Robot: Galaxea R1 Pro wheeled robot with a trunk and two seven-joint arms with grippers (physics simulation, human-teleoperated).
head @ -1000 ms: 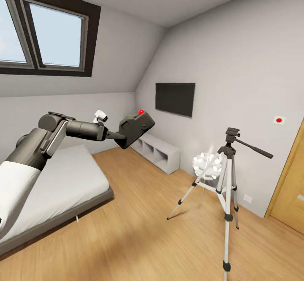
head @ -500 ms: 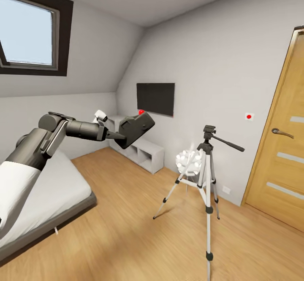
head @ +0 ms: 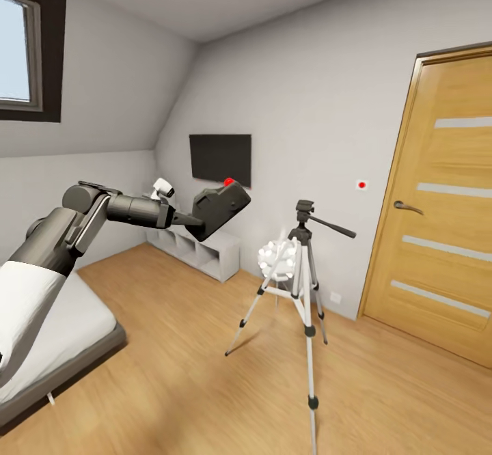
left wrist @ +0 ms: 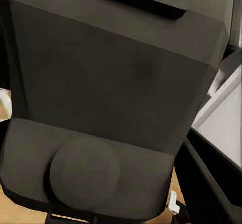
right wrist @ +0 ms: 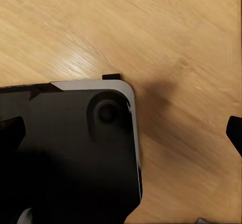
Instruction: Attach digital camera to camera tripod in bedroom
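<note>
- Camera (head: pixel 220 210): a chunky matte black body with a red button on its top edge, held up in the air at the end of the left arm and tilted, well above the wood floor (head: pixel 178 346). The left wrist view has its dark flat face and a round bulge (left wrist: pixel 84 171) close up.
- Handling, as a judgement: it looks rigid, compact and fairly light, with smooth hard faces that could slip if gripped loosely. The flat sides of the body are the sensible place to hold, leaving the underside free to meet the tripod head.
- Left tool (head: pixel 193 222): closed on the camera at the body's lower near corner, the fingers pinching it. The exact contact is hidden by the body.
- Tripod (head: pixel 303 284): upright on the floor, well apart from the camera and lower than it, with three silver legs spread, a black head and a long black handle pointing toward the door (head: pixel 437 195). A cluster of white blobs (head: pixel 278 259) sits against its upper legs; what it is cannot be told.
- Right tool: two dark finger tips show at opposite edges of the right wrist view, wide apart, so it seems spread with nothing between them. It looks down on floorboards and a black, silver-edged part (right wrist: pixel 70 148).
- Around: a grey bed (head: pixel 48 346), a dark wall screen (head: pixel 220 160) and a low white shelf (head: pixel 198 250).
</note>
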